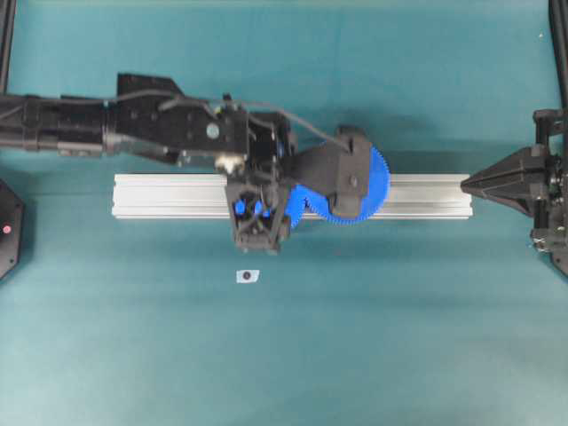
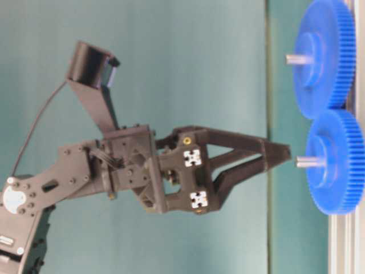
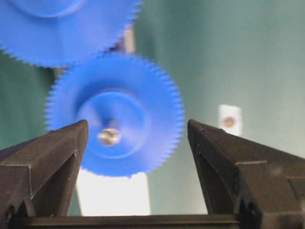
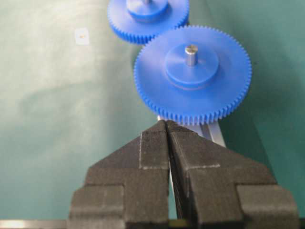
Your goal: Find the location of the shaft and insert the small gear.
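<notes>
Two blue gears sit on the rail (image 1: pixel 177 195), my left fingers (image 3: pixel 57 152) spread wide and empty before the small gear (image 3: pixel 119 114), my right fingers (image 4: pixel 155 148) seemingly pressed together.

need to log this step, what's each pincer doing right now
Left pincer: open, holding nothing, just short of the small gear.
Right pincer: closed, empty, parked at the end of the rail.

Even, soft lighting, faint shadows on teal mat (image 1: pixel 399 337), left wrist view blurred, gears defocused
</notes>
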{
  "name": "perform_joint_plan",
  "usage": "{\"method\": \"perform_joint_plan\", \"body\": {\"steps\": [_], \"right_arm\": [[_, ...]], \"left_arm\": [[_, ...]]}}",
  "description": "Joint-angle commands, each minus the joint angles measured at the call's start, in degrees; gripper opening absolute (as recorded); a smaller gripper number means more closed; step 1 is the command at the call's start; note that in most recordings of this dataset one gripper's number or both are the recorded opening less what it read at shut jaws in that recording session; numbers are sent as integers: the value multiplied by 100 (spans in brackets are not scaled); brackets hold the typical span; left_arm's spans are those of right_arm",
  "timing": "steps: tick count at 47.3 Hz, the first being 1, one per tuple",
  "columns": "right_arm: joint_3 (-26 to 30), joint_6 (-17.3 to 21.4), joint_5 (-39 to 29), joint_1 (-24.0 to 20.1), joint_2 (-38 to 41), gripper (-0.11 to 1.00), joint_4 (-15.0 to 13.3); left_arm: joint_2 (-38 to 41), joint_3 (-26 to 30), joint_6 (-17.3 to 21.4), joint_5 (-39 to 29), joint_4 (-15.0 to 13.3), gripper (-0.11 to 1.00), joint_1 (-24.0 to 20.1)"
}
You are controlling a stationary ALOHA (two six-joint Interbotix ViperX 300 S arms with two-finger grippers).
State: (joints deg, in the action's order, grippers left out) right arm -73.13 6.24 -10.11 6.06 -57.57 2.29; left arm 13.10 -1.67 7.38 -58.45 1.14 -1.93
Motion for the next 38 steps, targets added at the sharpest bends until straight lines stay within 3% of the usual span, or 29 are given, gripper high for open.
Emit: {"method": "perform_joint_plan", "body": {"steps": [1,38], "right_arm": [[62,53,44,18,35,4,0],[88,53,44,18,35,4,-9]], "left_arm": [[-246,53,-9,9,18,79,-9],[-439,18,18,-114,18,79,-237]]}}
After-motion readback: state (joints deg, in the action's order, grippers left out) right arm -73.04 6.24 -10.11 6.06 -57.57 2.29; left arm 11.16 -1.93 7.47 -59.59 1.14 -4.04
